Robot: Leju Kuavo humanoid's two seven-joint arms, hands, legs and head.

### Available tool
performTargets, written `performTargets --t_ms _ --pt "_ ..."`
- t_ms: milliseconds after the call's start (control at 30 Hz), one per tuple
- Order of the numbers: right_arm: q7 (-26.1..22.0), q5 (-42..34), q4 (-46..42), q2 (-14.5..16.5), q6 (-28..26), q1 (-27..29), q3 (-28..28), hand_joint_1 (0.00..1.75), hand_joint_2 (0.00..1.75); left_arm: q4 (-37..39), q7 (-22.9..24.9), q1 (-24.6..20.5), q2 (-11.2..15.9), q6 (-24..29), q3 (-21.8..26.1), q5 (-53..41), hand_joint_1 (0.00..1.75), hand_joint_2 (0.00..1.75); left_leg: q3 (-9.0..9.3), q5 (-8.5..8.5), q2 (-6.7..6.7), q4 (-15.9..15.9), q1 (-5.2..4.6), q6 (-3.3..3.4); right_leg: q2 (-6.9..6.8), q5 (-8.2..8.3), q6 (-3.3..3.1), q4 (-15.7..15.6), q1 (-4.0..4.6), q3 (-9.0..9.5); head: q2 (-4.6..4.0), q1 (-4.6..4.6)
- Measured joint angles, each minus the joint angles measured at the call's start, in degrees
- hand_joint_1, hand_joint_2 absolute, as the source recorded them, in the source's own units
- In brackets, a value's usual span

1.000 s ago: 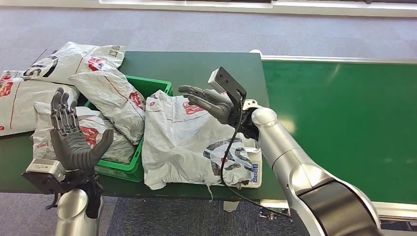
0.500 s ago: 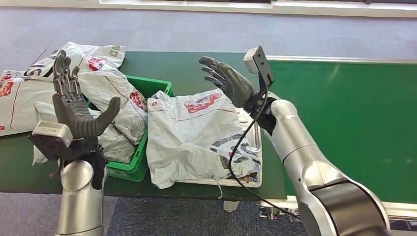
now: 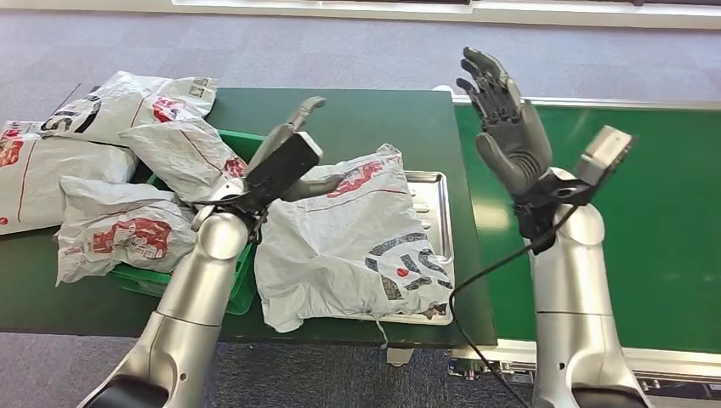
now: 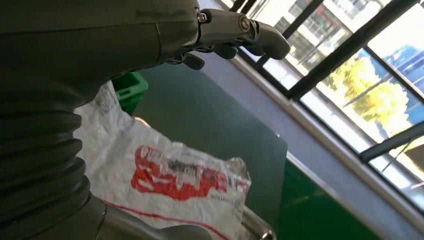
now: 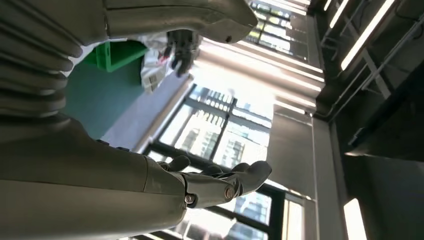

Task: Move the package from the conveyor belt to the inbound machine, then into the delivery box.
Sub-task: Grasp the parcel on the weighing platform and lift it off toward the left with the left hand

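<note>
The left hand (image 3: 293,144) sits mostly behind its wrist camera — whether its fingers touch the package (image 3: 349,234) cannot be told. The green bin (image 3: 223,285) lies largely buried under bags, and the leftmost bag (image 3: 25,178) is cropped.

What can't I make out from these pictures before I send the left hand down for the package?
- Left hand, head view: its palm and most of its fingers are behind the wrist camera, so contact with the package can't be told.
- Metal tray, head view: mostly covered by the package.
- Green box, head view: its inside is hidden by piled packages and the left arm.
- Package print: too small to read.
</note>
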Motion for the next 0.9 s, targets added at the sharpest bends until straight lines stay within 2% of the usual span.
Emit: performTargets --t_ms 133,233,333,433,567,600,633,700,733,767,900 --pt "-1.75 0.16 -9.13 -1.50 0.02 5.64 -2.26 0.00 1.75 8.35 0.30 -3.18 -1.46 -1.04 -2.79 -0.90 0.00 1.75 0.01 -0.08 0.52 -0.01 -0.07 0.02 0.45 0.05 0.05 0.00 -0.08 -0.19 0.00 -0.03" --pt "-3.09 1.83 -13.40 -2.91 0.02 10.43 -3.70 0.00 1.75 14.82 0.82 -5.33 -2.62 -7.56 -5.41 -2.92 0.00 1.75 0.09 -0.08 0.43 -0.01 -0.08 0.02 0.38 0.00 0.08 -0.03 -0.03 -0.11 0.00 -0.03" --pt "-5.02 0.90 -16.57 -3.90 0.02 17.07 -5.96 0.00 1.75 22.71 -0.98 -5.94 -3.85 -12.61 -9.71 -5.44 0.00 1.75 0.05 -0.10 0.28 -0.06 -0.08 0.02 0.25 -0.06 0.10 -0.02 -0.06 -0.04 -0.01 -0.01" --pt "-5.62 0.00 -18.52 -4.57 0.02 21.01 -7.49 0.00 1.75 28.38 -2.27 -6.18 -4.63 -13.10 -12.65 -6.15 0.00 1.75 0.03 -0.16 0.60 -0.09 -0.08 0.04 0.55 -0.04 0.08 -0.01 -0.10 -0.17 -0.01 -0.03" --pt "-5.67 0.01 -19.75 -5.24 0.02 23.06 -8.26 0.00 1.75 32.33 -2.51 -7.23 -5.11 -13.73 -14.33 -6.16 0.00 1.75 0.06 -0.18 0.63 -0.09 -0.08 0.03 0.59 -0.04 0.08 -0.01 -0.09 -0.16 -0.01 -0.02" --pt "-5.61 0.03 -19.95 -5.30 0.02 23.29 -8.43 0.00 1.75 32.95 -2.50 -7.49 -5.21 -13.89 -14.60 -6.16 0.14 1.75 0.07 -0.17 0.61 -0.09 -0.08 0.03 0.58 -0.04 0.08 -0.01 -0.09 -0.15 -0.01 -0.03" --pt "-5.51 0.04 -20.10 -5.34 0.02 23.46 -8.60 0.00 1.75 33.47 -2.46 -7.72 -5.28 -14.01 -14.85 -6.16 0.52 1.75 0.07 -0.17 0.60 -0.09 -0.08 0.03 0.58 -0.04 0.08 -0.01 -0.08 -0.14 -0.01 -0.03" --pt "-5.17 0.26 -20.37 -5.38 0.02 23.83 -8.88 0.00 1.75 34.31 -2.15 -8.07 -5.36 -14.43 -15.29 -6.39 1.39 1.75 0.10 -0.16 0.60 -0.10 -0.07 0.03 0.57 -0.04 0.08 -0.01 -0.08 -0.11 -0.02 -0.03" --pt "-5.01 0.48 -20.53 -5.39 0.02 24.15 -9.11 0.00 1.75 34.73 -1.87 -8.23 -5.36 -14.68 -15.60 -6.73 1.69 1.75 0.12 -0.16 0.60 -0.10 -0.07 0.03 0.57 -0.04 0.08 -0.01 -0.08 -0.09 -0.01 -0.03" --pt "-4.92 0.62 -20.72 -5.38 0.02 24.64 -9.37 0.00 1.75 35.15 -1.55 -8.36 -5.36 -14.94 -15.95 -7.19 1.75 1.75 0.13 -0.16 0.59 -0.10 -0.07 0.04 0.55 -0.04 0.09 -0.01 -0.08 -0.07 -0.01 -0.03" --pt "-5.45 -1.36 -22.61 -4.67 0.02 28.28 -11.32 0.00 1.75 37.07 -0.29 -8.94 -5.33 -15.11 -18.04 -10.48 1.75 1.75 0.24 -0.21 0.37 -0.11 -0.07 0.07 0.37 -0.13 0.13 -0.01 -0.09 0.18 0.00 -0.02"
